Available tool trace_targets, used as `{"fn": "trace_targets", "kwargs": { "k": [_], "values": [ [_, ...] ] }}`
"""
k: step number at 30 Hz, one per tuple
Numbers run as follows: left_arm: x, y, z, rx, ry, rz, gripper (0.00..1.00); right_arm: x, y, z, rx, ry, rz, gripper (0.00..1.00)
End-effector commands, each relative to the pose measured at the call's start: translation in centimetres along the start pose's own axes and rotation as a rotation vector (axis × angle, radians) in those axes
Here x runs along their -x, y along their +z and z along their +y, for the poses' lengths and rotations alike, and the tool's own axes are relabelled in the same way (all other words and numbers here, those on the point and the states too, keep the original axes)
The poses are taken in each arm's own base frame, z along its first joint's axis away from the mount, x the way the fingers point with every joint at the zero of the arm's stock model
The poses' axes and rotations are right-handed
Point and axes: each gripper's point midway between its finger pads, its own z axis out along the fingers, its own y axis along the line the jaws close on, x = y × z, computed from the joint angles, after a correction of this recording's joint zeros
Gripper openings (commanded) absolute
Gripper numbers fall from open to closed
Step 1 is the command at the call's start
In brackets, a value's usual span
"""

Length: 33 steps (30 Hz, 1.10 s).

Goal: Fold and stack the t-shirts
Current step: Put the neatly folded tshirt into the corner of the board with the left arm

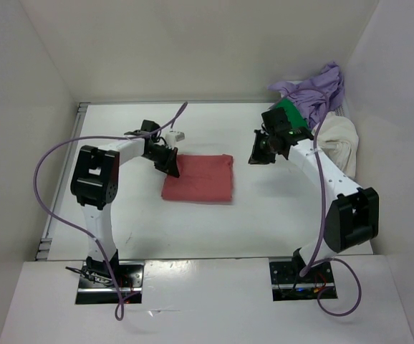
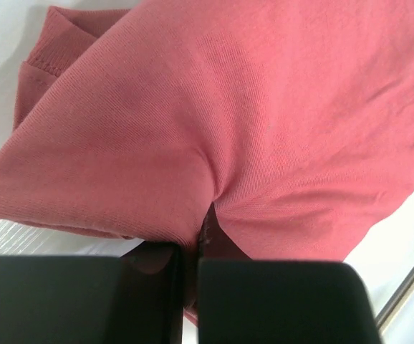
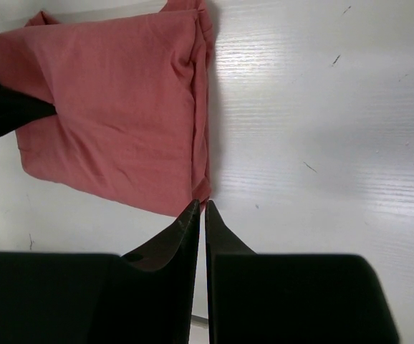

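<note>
1. I count four shirts: one red shirt (image 1: 198, 179), one purple shirt (image 1: 320, 87), one green shirt (image 1: 293, 112) and one cream shirt (image 1: 339, 140).
2. The red shirt lies alone mid-table (image 1: 121, 208), folded into a rectangle.
3. The other three are heaped in the far right corner. The purple shirt is farthest back, the green shirt is partly hidden by my right arm, and the cream shirt is nearest.
4. There are two grippers. My left gripper (image 2: 191, 251) is at the middle of the red shirt's left edge, fingers pinched tight on a fold of its cloth.
5. My right gripper (image 3: 199, 209) hangs to the right of the red shirt, apart from it in the top view. Its fingers are pressed nearly together with nothing between them.
</note>
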Motion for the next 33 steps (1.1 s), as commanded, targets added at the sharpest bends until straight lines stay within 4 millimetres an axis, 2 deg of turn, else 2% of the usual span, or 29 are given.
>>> {"fn": "trace_targets", "kwargs": {
  "k": [1, 2, 5, 6, 7, 8, 10, 11, 12, 13, 15, 16, 17, 18, 20, 21, 22, 23, 25, 26, 27, 28, 29, 30, 31, 33],
  "values": [
    [-4.2, 1.5, 0.6, -0.011, -0.074, 0.132, 0.00, 1.6, -2.6, 0.3, -0.005, -0.001, -0.073, 0.11],
    [-2.9, 0.3, 1.7, 0.011, -0.080, 0.088, 0.00, 1.7, -2.9, 0.4, -0.001, -0.001, -0.081, 0.11],
    [-1.0, -2.3, 4.3, 0.079, -0.064, 0.032, 0.00, 1.6, -3.0, 0.1, -0.014, -0.009, -0.077, 0.11],
    [0.3, -4.2, 7.0, 0.163, -0.064, -0.006, 0.00, 1.6, -3.0, 0.1, -0.014, -0.009, -0.077, 0.11],
    [0.9, -5.3, 8.4, 0.206, -0.061, -0.027, 0.00, 1.6, -3.2, 0.1, -0.015, -0.009, -0.075, 0.11],
    [0.5, -7.0, 11.2, 0.279, -0.078, -0.029, 0.00, 1.8, -3.0, -0.1, -0.029, -0.019, -0.072, 0.11],
    [0.6, -8.7, 14.1, 0.347, -0.094, -0.039, 0.00, 1.8, -2.9, -0.3, -0.045, -0.027, -0.067, 0.11],
    [1.7, -10.1, 15.6, 0.387, -0.094, -0.070, 0.00, 2.1, -2.8, -0.4, -0.059, -0.027, -0.067, 0.11],
    [1.5, -10.5, 17.1, 0.413, -0.099, -0.066, 0.00, 2.2, -3.2, -0.3, -0.058, -0.027, -0.069, 0.11],
    [1.2, -12.0, 19.3, 0.477, -0.107, -0.066, 0.00, 2.2, -2.7, -0.7, -0.080, -0.036, -0.054, 0.11],
    [2.4, -13.7, 22.3, 0.555, -0.081, -0.087, 0.00, 2.3, -2.9, -0.6, -0.086, -0.044, -0.043, 0.11],
    [2.2, -15.0, 24.1, 0.603, -0.101, -0.092, 0.00, 2.4, -2.8, -0.8, -0.100, -0.053, -0.039, 0.11],
    [1.7, -15.0, 25.6, 0.621, -0.109, -0.082, 0.00, 2.3, -2.5, -0.9, -0.107, -0.052, -0.026, 0.11],
    [2.9, -17.2, 27.5, 0.685, -0.099, -0.118, 0.00, 2.4, -2.9, -0.8, -0.109, -0.052, -0.023, 0.11],
    [2.7, -18.0, 30.1, 0.743, -0.115, -0.125, 0.00, 2.6, -2.5, -1.3, -0.141, -0.061, -0.014, 0.11],
    [3.1, -18.7, 31.3, 0.778, -0.100, -0.141, 0.00, 2.2, -2.6, -1.5, -0.151, -0.060, 0.005, 0.11],
    [3.8, -20.5, 32.5, 0.831, -0.089, -0.162, 0.00, 2.3, -2.6, -1.6, -0.164, -0.060, 0.007, 0.11],
    [3.7, -20.1, 33.4, 0.844, -0.091, -0.157, 0.00, 2.5, -2.5, -1.8, -0.180, -0.061, 0.011, 0.11],
    [4.1, -20.9, 34.6, 0.876, -0.078, -0.170, 0.00, 2.0, -2.6, -2.1, -0.196, -0.069, 0.042, 0.11],
    [4.6, -21.9, 36.0, 0.907, -0.078, -0.192, 0.00, 2.1, -2.9, -2.3, -0.208, -0.070, 0.037, 0.11],
    [4.3, -22.6, 36.9, 0.917, -0.092, -0.195, 0.00, 1.6, -2.7, -2.9, -0.235, -0.070, 0.063, 0.11],
    [3.8, -21.1, 37.8, 0.895, -0.110, -0.186, 0.00, 1.7, -2.9, -2.8, -0.236, -0.070, 0.063, 0.11],
    [3.6, -21.8, 38.7, 0.906, -0.120, -0.194, 0.00, 1.9, -3.2, -2.8, -0.245, -0.062, 0.056, 0.11],
    [5.1, -24.5, 39.0, 0.941, -0.110, -0.235, 0.00, 1.7, -2.9, -3.2, -0.262, -0.062, 0.069, 0.11],
    [4.3, -22.8, 40.3, 0.927, -0.123, -0.213, 0.00, 1.7, -3.1, -3.1, -0.262, -0.062, 0.069, 0.11],
    [4.1, -23.7, 41.0, 0.945, -0.137, -0.208, 0.00, 1.7, -2.8, -3.4, -0.284, -0.053, 0.082, 0.11]
  ]
}}
